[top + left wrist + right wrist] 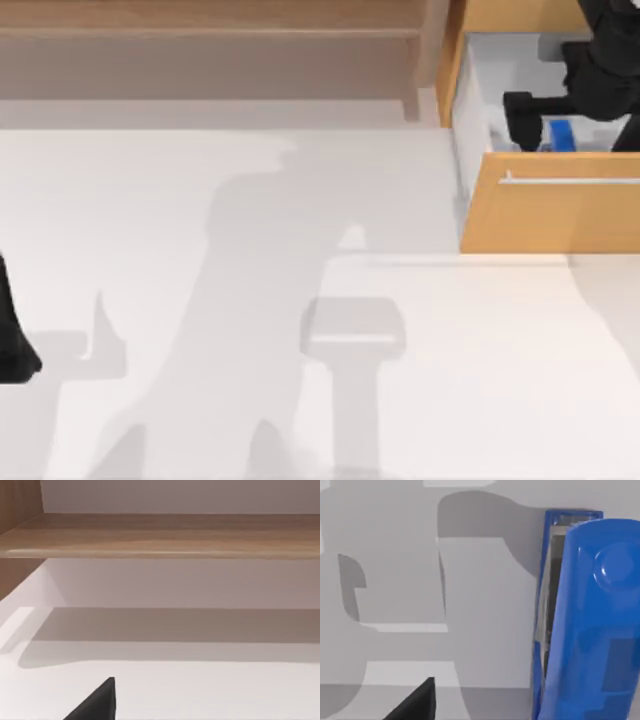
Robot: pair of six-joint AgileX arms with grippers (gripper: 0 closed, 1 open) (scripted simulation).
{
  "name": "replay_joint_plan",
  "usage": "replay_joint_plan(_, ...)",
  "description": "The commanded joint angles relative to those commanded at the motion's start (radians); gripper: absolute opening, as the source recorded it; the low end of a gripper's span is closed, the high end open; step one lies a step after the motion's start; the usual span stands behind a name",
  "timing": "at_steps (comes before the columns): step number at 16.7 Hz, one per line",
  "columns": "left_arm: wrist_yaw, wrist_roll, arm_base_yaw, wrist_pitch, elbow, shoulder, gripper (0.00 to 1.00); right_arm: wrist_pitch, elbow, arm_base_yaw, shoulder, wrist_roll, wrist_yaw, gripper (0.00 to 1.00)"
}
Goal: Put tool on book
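Top view: my right gripper [553, 128] is reaching into the open drawer [550, 215] at 1 o'clock, over the blue tool [562, 134]; finger state unclear. My left arm [14, 340] is idling at 9 o'clock beside wide bare table [250, 330]. Right wrist view: the tool [590, 620] is lying close on the drawer floor.

Perhaps office: wooden drawer [550, 215], shelf [160, 535]

Pale white tabletop [200, 330] under soft shadows, wooden shelf [200, 30] along its far edge.
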Motion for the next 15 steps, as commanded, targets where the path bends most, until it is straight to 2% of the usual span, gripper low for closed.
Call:
replay_joint_plan(14,0.000,0.000,0.000,0.000,0.000,0.000,1.00,0.093,-0.035,-0.002,0.055,0.000,0.000,1.00)
replay_joint_plan(15,0.000,0.000,0.000,0.000,0.000,0.000,1.00,0.093,-0.035,-0.002,0.055,0.000,0.000,0.92)
